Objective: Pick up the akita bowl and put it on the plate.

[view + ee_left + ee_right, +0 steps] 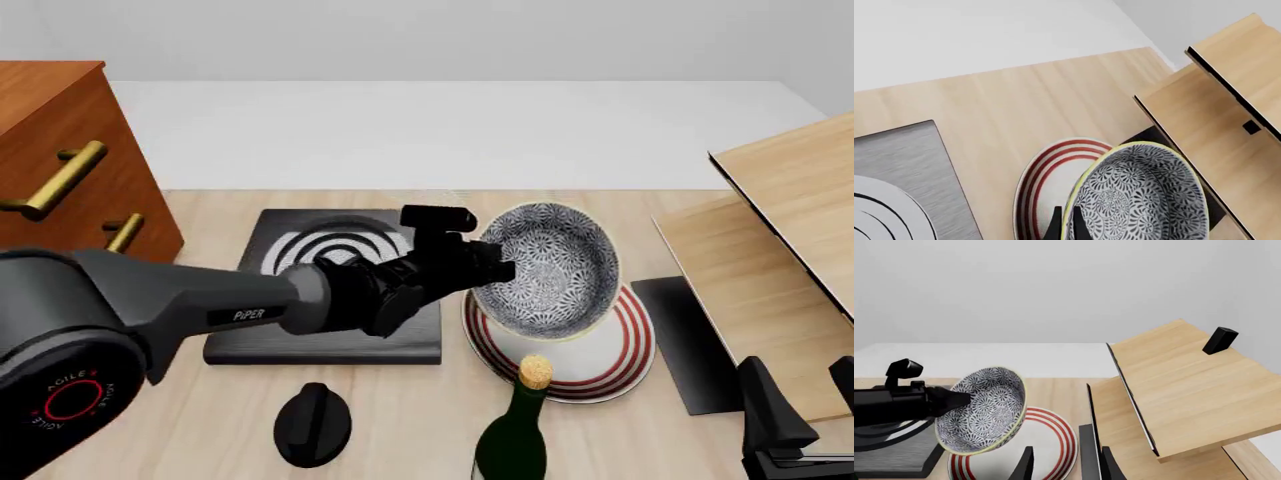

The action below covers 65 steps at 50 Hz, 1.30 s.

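The akita bowl point(550, 262), black-and-white floral with a pale rim, hangs tilted above the plate point(627, 350), its opening facing the camera in the front view. My left gripper point(491, 270) is shut on the bowl's left rim. In the left wrist view its fingers point(1054, 226) straddle the rim of the bowl point(1141, 195), with the red-ringed plate point(1044, 175) behind. My right gripper point(805, 398) stays low at the front right, open and holding nothing. The right wrist view shows the bowl point(984, 410) over the plate point(1054, 440).
A black square slab with pale rings point(320, 300) lies left of the plate. A wooden drawer cabinet point(67, 150) stands far left. A green bottle point(514, 430) and a black knob-shaped object point(311, 422) stand near the front. A wooden rack point(781, 230) and dark mat point(683, 345) are at the right.
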Each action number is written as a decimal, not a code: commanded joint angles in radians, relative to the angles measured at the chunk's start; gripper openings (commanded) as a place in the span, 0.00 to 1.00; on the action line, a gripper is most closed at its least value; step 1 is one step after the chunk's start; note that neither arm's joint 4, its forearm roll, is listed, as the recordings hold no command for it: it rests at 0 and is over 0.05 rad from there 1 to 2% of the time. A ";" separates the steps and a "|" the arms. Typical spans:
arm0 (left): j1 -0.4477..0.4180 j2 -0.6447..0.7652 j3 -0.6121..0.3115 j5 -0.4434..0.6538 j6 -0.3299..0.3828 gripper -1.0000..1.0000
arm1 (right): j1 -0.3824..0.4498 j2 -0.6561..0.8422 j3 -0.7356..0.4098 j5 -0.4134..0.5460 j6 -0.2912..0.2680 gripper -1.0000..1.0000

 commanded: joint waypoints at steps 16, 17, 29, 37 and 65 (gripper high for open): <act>-0.002 0.097 -0.075 0.004 -0.008 0.00 | 0.000 0.000 0.000 0.000 0.000 1.00; -0.001 0.102 -0.081 0.007 -0.006 0.00 | 0.000 0.000 0.000 0.000 0.000 1.00; -0.005 0.125 -0.097 0.015 -0.004 0.00 | 0.000 0.000 0.000 0.000 0.000 1.00; -0.016 0.133 -0.089 0.005 -0.006 0.00 | 0.000 0.000 0.000 0.000 0.000 1.00; -0.019 0.172 -0.117 0.020 0.001 0.00 | 0.000 0.000 0.000 0.000 0.000 1.00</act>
